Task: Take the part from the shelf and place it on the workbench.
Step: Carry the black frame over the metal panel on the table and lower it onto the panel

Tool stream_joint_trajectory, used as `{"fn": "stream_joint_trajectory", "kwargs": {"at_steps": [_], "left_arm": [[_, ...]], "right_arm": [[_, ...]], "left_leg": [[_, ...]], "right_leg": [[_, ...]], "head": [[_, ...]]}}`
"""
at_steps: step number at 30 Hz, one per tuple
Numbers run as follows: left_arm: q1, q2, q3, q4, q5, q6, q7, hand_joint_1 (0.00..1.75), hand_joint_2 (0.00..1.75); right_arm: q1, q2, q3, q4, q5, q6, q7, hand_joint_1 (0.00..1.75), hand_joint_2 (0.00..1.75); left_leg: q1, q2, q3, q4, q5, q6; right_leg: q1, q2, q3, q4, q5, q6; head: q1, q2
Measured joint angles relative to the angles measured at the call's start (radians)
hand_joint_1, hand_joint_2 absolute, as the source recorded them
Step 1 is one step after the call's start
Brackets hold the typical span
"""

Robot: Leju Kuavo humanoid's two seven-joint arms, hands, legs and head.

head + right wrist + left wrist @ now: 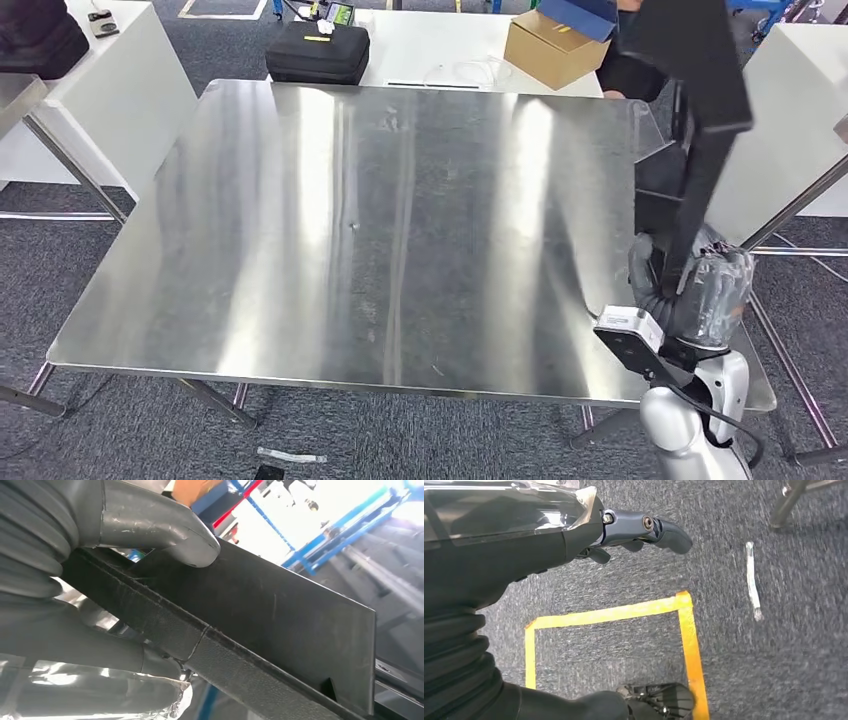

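The right hand (700, 295) gripped the part (690, 70), a long black angled panel, by its lower end; the right wrist view showed the thumb (155, 530) pressed on the flat face and the fingers wrapped beneath. The part stood nearly upright, held above the right edge of the workbench (380, 230), not yet resting on the steel top.

The left hand (634, 532) hung over grey carpet beside a yellow tape square (614, 645), holding nothing; its fingers appeared loosely curled, though whether open or closed could not be told.

Judged progress: retrieval from the shelf complete, carriage to the bench still under way. Remaining: lower the part onto the surface, release and withdraw.
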Motion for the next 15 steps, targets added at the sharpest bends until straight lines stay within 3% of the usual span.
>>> {"fn": "stream_joint_trajectory", "kwargs": {"at_steps": [3, 10, 15], "left_arm": [[-0.006, 0.0, -0.014, 0.0, -0.016, -0.008, 0.016, 0.0, 1.75], [-0.04, -0.002, -0.064, 0.0, -0.05, -0.035, 0.049, 0.0, 1.75], [-0.054, -0.009, -0.101, -0.001, -0.06, -0.057, 0.073, 0.0, 1.75]], "right_arm": [[-0.092, -0.002, 0.075, 0.042, 0.071, 0.064, 0.021, 1.66, 1.75], [-0.419, 0.02, 0.311, 0.258, 0.171, 0.21, 0.117, 1.66, 1.75], [-0.609, 0.05, 0.439, 0.416, 0.243, 0.279, 0.172, 1.66, 1.75]], "left_leg": [[-0.002, 0.005, 0.001, -0.001, -0.004, 0.008], [0.0, 0.008, 0.007, -0.011, 0.004, -0.005], [0.001, 0.008, 0.006, -0.011, 0.005, -0.008]], "right_leg": [[-0.002, 0.006, 0.002, -0.002, 0.004, -0.003], [0.002, 0.009, 0.0, -0.001, 0.005, -0.008], [0.002, 0.009, 0.0, -0.001, 0.006, -0.01]], "head": [[-0.001, 0.0], [-0.001, 0.0], [0.0, 0.0]]}}
